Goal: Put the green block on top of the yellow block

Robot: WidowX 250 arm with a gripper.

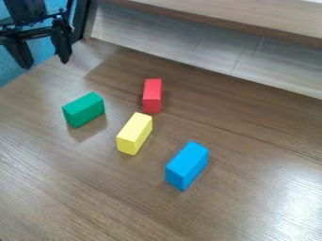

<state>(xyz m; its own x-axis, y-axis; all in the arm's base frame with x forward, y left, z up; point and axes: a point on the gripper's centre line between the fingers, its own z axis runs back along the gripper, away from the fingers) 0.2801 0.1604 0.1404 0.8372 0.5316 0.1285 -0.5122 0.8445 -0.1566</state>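
The black gripper (45,57) hangs at the upper left corner, above and to the left of the blocks, its two fingers apart with nothing between them. Below it on the wooden surface lies the green block (83,109), touching no other block. To the right and a little nearer the camera is the yellow block (134,133), lying on its long side with its top face bare.
A red block (152,95) lies just behind the yellow one, and a blue block (187,165) to its front right. Along the back of the brown table (75,188) runs a pale wooden ledge (252,21).
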